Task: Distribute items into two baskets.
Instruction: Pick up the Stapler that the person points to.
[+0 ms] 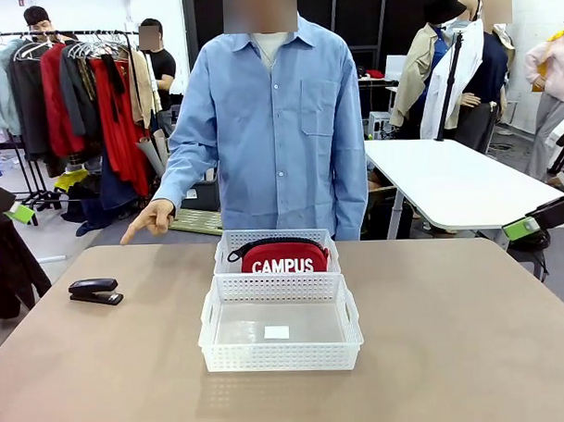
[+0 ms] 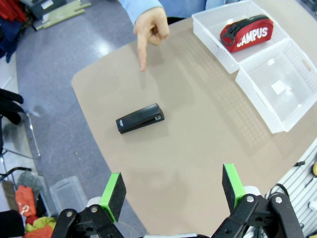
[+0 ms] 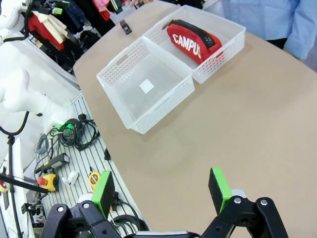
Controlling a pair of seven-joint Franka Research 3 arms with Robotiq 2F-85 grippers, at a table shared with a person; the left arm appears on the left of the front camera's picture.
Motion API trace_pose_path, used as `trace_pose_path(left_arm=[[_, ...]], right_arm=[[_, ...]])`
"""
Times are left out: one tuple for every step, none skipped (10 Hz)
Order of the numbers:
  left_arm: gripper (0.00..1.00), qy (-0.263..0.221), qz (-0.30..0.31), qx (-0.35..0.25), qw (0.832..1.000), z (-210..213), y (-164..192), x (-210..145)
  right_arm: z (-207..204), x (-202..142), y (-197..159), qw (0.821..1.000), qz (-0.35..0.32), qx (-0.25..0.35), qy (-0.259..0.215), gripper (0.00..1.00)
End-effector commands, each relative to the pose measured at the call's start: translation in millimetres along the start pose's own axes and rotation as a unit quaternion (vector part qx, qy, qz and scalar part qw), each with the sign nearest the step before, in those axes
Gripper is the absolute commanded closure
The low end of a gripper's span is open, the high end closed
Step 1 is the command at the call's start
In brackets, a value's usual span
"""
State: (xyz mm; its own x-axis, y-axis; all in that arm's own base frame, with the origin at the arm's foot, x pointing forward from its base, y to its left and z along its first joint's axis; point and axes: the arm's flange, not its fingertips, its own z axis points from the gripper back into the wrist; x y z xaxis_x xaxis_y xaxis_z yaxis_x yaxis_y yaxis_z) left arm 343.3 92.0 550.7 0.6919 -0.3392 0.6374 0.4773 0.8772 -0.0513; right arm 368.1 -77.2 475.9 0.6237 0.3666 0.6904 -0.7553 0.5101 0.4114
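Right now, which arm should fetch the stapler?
Left. The stapler lies left on the table, ahead of the open left gripper; the baskets stand between it and the right gripper.

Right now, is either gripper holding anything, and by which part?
Nothing is held: left gripper and right gripper are open and empty; the stapler lies loose on the table.

Before me the red CAMPUS pouch [image 1: 284, 258] lies in the far basket [image 1: 229, 242], just behind the near basket [image 1: 280, 359]; the black stapler [image 1: 95, 291] sits by the table's [image 1: 453, 335] left edge.
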Motion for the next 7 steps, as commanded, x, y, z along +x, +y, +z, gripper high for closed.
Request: trace_pose_path(left_arm=[[0.00,0.020,-0.007,-0.019,1.000,-1,25,22],[0.00,0.031,-0.006,-0.019,0.999,-5,32,31],[0.00,0.042,-0.017,-0.025,0.999,-11,40,39],[0.00,0.069,-0.049,-0.024,0.996,-19,49,50],[0.00,0.087,-0.071,-0.020,0.993,-27,58,55],[0.00,0.099,-0.101,-0.023,0.990,-34,63,61],[0.00,0.112,-0.132,-0.020,0.985,-44,67,69]], right_arm=[[-1,1,0,1.000,0.001,0.002,-0.005,0.00],[-1,1,0,1.000,0.001,0.002,-0.005,0.00],[-1,1,0,1.000,0.001,0.002,-0.005,0.00],[-1,1,0,1.000,0.001,0.002,-0.005,0.00],[-1,1,0,1.000,0.001,0.002,-0.005,0.00],[-1,1,0,1.000,0.001,0.002,-0.005,0.00],[-1,1,0,1.000,0.001,0.002,-0.005,0.00]])
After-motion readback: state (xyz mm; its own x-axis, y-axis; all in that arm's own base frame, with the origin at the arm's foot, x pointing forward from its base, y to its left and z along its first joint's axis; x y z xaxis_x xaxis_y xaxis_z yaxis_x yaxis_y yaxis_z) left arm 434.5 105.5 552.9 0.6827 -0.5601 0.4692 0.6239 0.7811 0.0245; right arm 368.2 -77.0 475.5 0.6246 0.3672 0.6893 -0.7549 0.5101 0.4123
